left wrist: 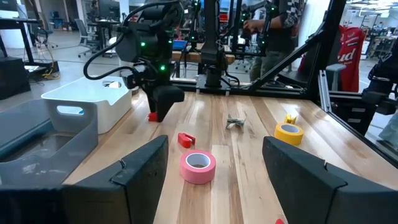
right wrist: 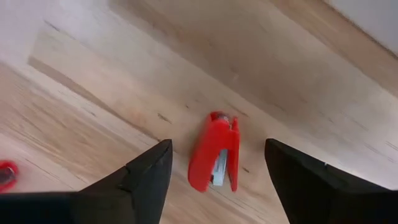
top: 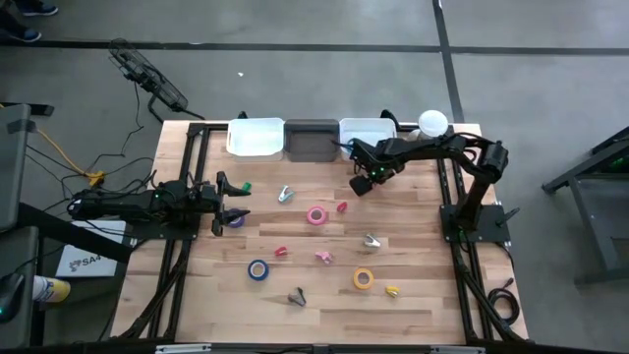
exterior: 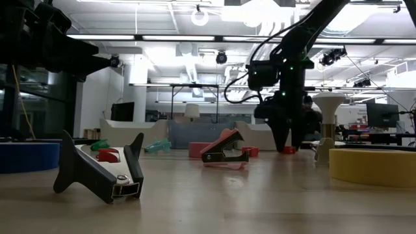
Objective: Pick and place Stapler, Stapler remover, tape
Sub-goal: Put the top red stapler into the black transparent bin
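Observation:
A small red stapler (right wrist: 214, 158) lies flat on the wooden table (top: 423, 295) near its far right part. My right gripper (right wrist: 219, 146) hangs over it, pointing down, open, one finger on each side, not touching. In the high view the gripper (top: 362, 182) hides the stapler. Tape rolls lie about: pink (top: 315, 215), blue (top: 257, 269), yellow (top: 364, 278), purple (top: 236, 220). Stapler removers lie scattered, among them a silvery one (top: 285, 195) and a red one (top: 342, 207). My left gripper (top: 231, 202) waits open at the left edge.
A white bin (top: 256, 137), a grey bin (top: 312, 139) and another white bin (top: 367, 133) stand in a row at the far edge. More small pieces lie near the front: silvery (top: 297, 295), yellow (top: 392, 291), pink (top: 323, 257). Bare wood shows at the near left.

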